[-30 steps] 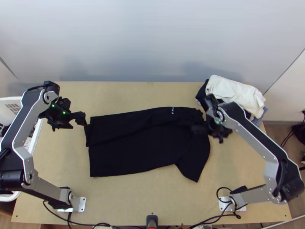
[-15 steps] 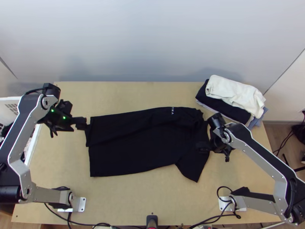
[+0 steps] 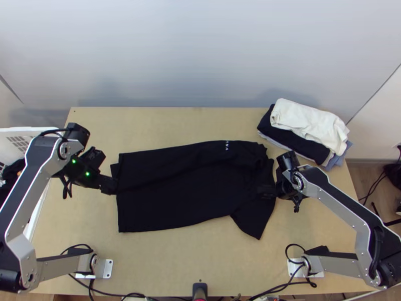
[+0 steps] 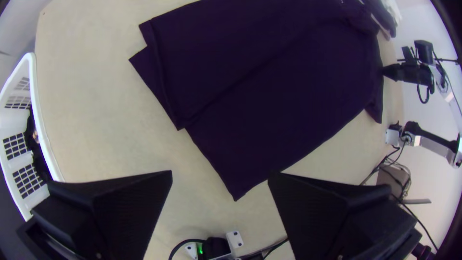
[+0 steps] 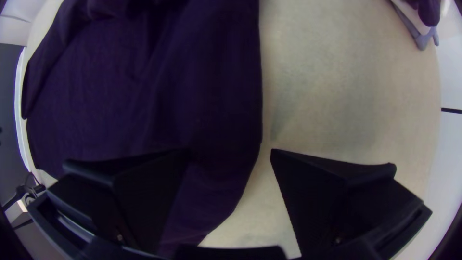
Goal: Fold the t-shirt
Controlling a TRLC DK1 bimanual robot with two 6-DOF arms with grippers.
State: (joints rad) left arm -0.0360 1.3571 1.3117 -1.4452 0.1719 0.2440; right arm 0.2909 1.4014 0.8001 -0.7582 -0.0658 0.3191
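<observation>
Left gripper (image 3: 109, 184) has moved nearer its base, at one end of the shirt (image 3: 180, 185).
Its fingers stand apart, as do the right gripper's (image 3: 265, 191) by a sleeve (image 3: 253, 223); shirt mid-table (image 3: 200, 258), partly folded.

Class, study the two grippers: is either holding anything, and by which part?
Nothing is held: the left gripper and right gripper both stand open; the t-shirt lies on the table.

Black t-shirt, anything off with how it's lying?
Slightly. At the hem end, by the left gripper, the t-shirt's layers aren't flush: a corner juts out. One sleeve sticks out toward the bases, probably just not folded yet.
</observation>
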